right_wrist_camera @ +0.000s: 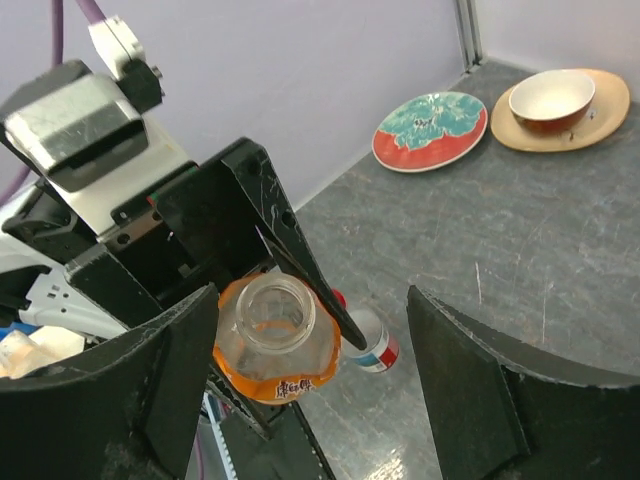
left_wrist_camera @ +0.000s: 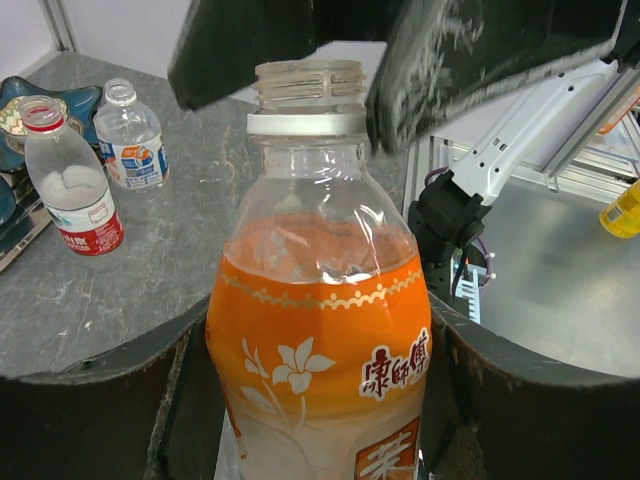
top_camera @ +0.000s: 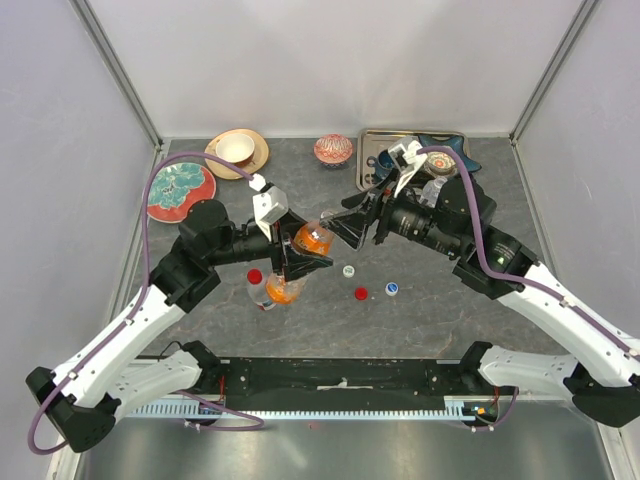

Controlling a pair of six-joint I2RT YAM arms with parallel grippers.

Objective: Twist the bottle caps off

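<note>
Top external view: the desk (top_camera: 440, 310) is grey, stone-mottled and matt. Plain white walls close three sides, with aluminium posts at the far corners.
- 10 o'clock: glazed plate (top_camera: 180, 190), teal flowers, red rim.
- 11 o'clock: tan plate (top_camera: 258, 162) carrying a white-lined bowl (top_camera: 236, 148).
- 12 o'clock: small patterned bowl (top_camera: 333, 149).
- 1 o'clock: metal tray (top_camera: 372, 140).
- Centre: three loose caps, each apart from the others: white cap (top_camera: 348, 270), red cap (top_camera: 361, 293), blue cap (top_camera: 391, 288).

Orange bottle (left_wrist_camera: 320, 330): thin clear plastic with no liquid visible. The orange label has a white flower and Chinese characters. White neck ring; the threaded neck is bare, with no cap on it. It is held above desk centre, tilted in the top view with its neck toward 1 o'clock.

Left fingers (left_wrist_camera: 90, 400): black and curved, clamped on the bottle's body from both sides.

Right fingers (right_wrist_camera: 480, 400): black and scuffed, spread wide, one on each side of the open neck. Right wrist view shows a gap on both sides. In the left wrist view I cannot tell whether one tip touches the neck ring.

Red-capped bottle (top_camera: 260, 290): clear, just beside the held bottle at its 8 o'clock.

Left wrist view, 9 to 10 o'clock: two more clear bottles stand upright on the desk. The red-label bottle (left_wrist_camera: 65, 190) has red at its neck; the blue-label bottle (left_wrist_camera: 130, 140) is just behind it.
</note>
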